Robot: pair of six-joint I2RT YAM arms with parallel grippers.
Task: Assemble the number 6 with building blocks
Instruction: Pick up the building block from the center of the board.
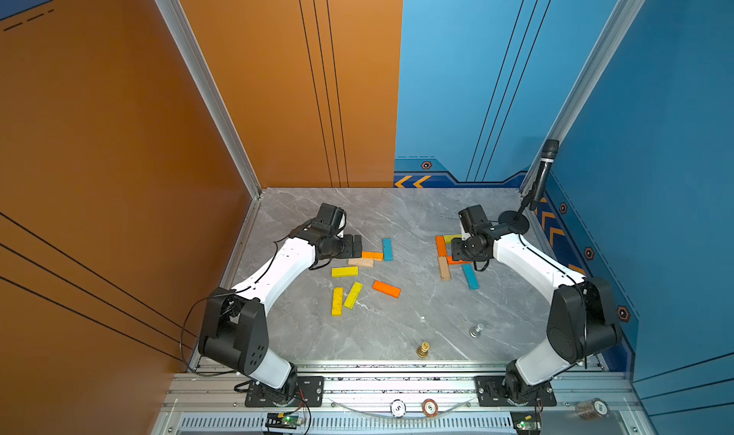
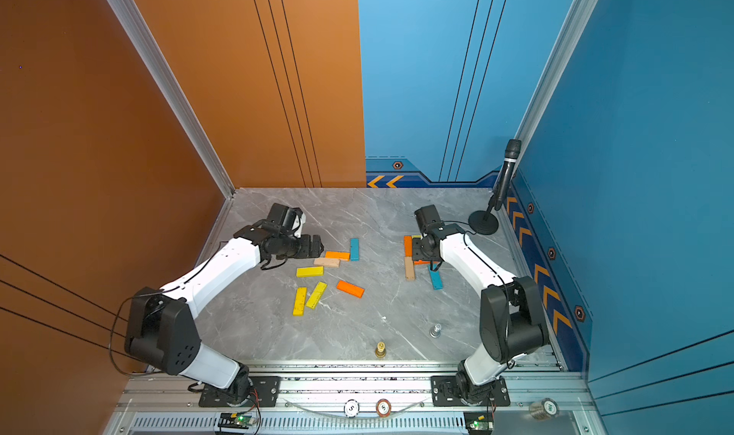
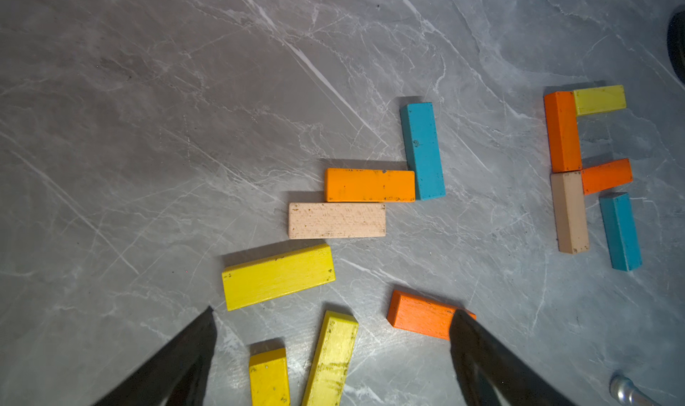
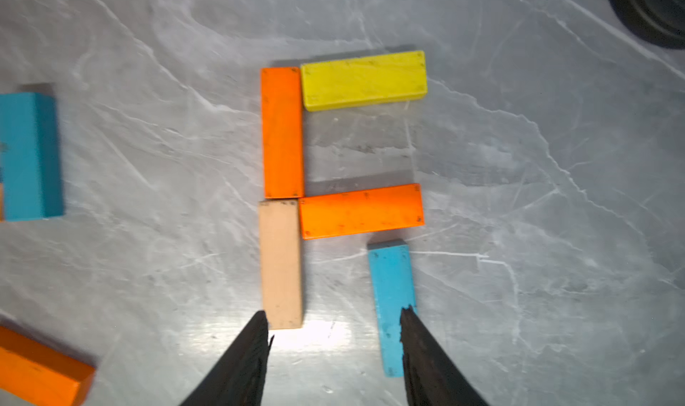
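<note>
Scanning the grey marble table (image 1: 397,214) from the left: the left gripper (image 1: 357,245) hangs at the edge of the loose building blocks (image 1: 353,295), fingers (image 3: 185,356) spread wide with nothing pinched. Seven planks lie flat there — two yellow planks (image 1: 337,301) near each other closest to the front edge, a third yellow plank (image 1: 344,271) just behind them, then a tan plank (image 1: 360,262) and an orange plank (image 1: 372,255) touching along their long sides in a stagger, with a teal plank (image 1: 387,248) lying crosswise against the orange one's end. A lone orange plank (image 1: 386,289) sits angled toward the middle. Right of centre is the number 6 (image 1: 440,245), partly laid out: an orange spine plank (image 4: 281,133) and a tan spine plank (image 4: 280,263) end to end, a yellow top bar (image 4: 363,79) butted against the far end, an orange middle bar (image 4: 361,211) coming off the joint, and a teal side plank (image 4: 389,282) on the front side of that bar's free end, slightly skewed — can't tell if they touch. The right gripper (image 4: 333,311) is over the near end of it, fingers parted with bare table between them, pinching nothing; one tip overlaps the tan spine plank's corner and the other the teal side plank in the right wrist view. Up front there's a small gold piece (image 1: 423,349) and a silver piece (image 1: 476,329), and a microphone (image 1: 546,171) stands in the far right corner.
</note>
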